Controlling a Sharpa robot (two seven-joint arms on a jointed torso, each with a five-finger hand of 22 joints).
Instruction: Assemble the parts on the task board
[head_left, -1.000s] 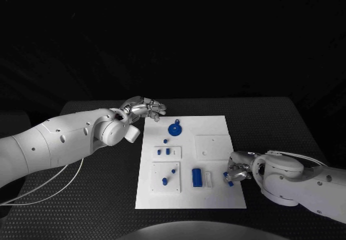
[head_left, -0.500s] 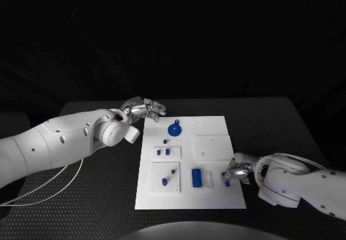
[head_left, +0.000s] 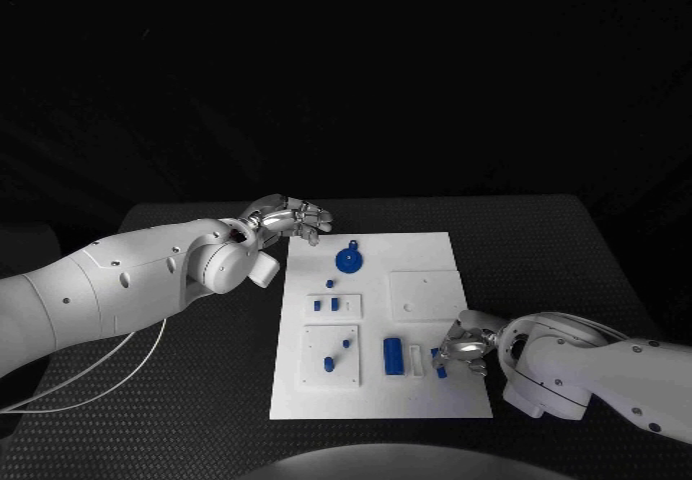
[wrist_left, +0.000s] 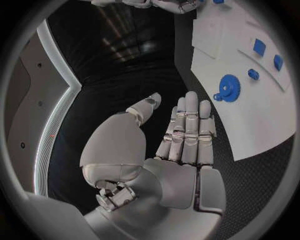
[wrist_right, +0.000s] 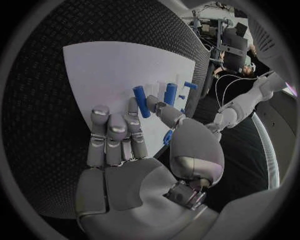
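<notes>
The white task board (head_left: 433, 395) lies in the middle of the black table. My right hand (head_left: 467, 345) is at its near right edge and pinches a small blue peg (head_left: 437, 359) between thumb and finger; the right wrist view shows the peg (wrist_right: 141, 95) at the fingertips above the board. Just left of it lie a narrow white slot (head_left: 417, 358) and a blue cylinder (head_left: 392, 355). My left hand (head_left: 293, 218) hovers at the board's far left corner, fingers straight and holding nothing. A blue gear (head_left: 349, 260) lies on the board near it and also appears in the left wrist view (wrist_left: 229, 94).
Two small white plates (head_left: 316, 349) with blue pieces stand on the board's left half, and a bare square plate (head_left: 426, 293) on its right half. A tiny blue piece (head_left: 330, 282) lies loose. Black table mat (head_left: 548, 250) surrounds the board.
My right hand has moved left over the board's near right part, carrying the blue peg toward the white slot. The left arm has not moved.
</notes>
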